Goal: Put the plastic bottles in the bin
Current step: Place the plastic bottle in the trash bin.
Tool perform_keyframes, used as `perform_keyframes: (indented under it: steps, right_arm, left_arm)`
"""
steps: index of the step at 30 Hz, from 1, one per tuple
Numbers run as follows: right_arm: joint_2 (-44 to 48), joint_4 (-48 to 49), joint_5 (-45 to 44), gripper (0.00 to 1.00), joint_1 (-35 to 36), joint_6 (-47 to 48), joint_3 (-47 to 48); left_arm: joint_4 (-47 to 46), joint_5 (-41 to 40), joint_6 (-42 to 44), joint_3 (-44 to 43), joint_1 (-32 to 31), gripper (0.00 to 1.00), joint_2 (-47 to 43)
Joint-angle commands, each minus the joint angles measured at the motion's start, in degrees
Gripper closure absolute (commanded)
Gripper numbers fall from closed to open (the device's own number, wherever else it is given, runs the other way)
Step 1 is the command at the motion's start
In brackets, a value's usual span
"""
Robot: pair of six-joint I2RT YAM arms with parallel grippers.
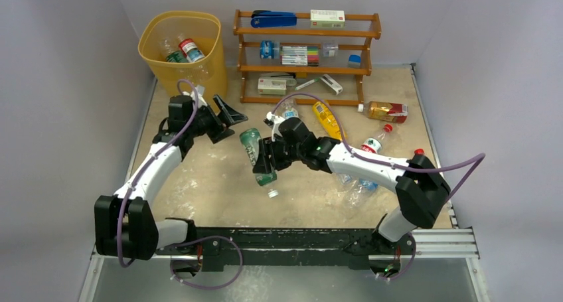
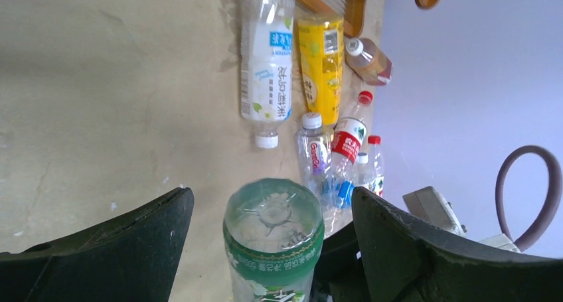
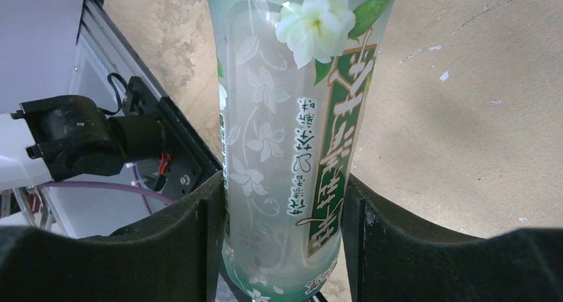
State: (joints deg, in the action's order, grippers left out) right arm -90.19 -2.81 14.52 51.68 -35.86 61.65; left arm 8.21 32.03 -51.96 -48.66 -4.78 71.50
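Currently the right tool [image 1: 264, 157] is clamped on a green bottle [image 1: 250, 143]. The right wrist view shows both fingers pressed against the bottle's sides, over a label printed with white flowers. The bottle hangs above the middle of the counter [image 1: 199, 182], tilted, with its white cap towards the near edge and its base towards the far left.

The left tool [image 1: 229, 121] is just to the left of that base, with its fingers wide apart and holding nothing. In the left wrist view the base sits in the gap between the two fingers, and neither finger touches it.

The bin [image 1: 149, 33] stands at the far left corner of the counter, beside a wooden shelf rack [image 1: 302, 32]. A few bottles in the bin [image 1: 188, 50] lie at the bottom, one with a red label.

More bottles lie on the right half of the counter:
- A white-labelled clear bottle [image 2: 267, 63] and a yellow bottle [image 1: 326, 119] lie side by side near the rack's foot.
- An amber bottle [image 1: 385, 111] lies farther right, close to the wall.
- A red-capped clear bottle [image 1: 374, 143] lies near the right arm.
- Some crumpled clear bottles [image 1: 352, 186] lie partly under that arm, too hidden to count.
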Motion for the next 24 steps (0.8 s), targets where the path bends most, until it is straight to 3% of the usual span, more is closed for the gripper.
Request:
perform_keyframes:
  steps: [1, 12, 24]
  right_arm:
    - [1.80, 0.17, -0.44, 0.41, -0.18, 0.32, 3.55]
    - [2.86, -1.53, -1.53, 0.41, -0.56, 1.19, 4.73]
    - [4.46, -1.94, -1.88, 0.40, -2.90, 1.92, 3.66]
  left_arm:
    - [-1.04, 0.46, 0.36, -3.31, -3.94, 0.11, 1.05]
    - [0.07, -3.49, 1.46, -3.39, -10.34, 0.13, 2.14]
    - [1.12, -5.65, 2.32, -4.36, -12.81, 0.45, 3.51]
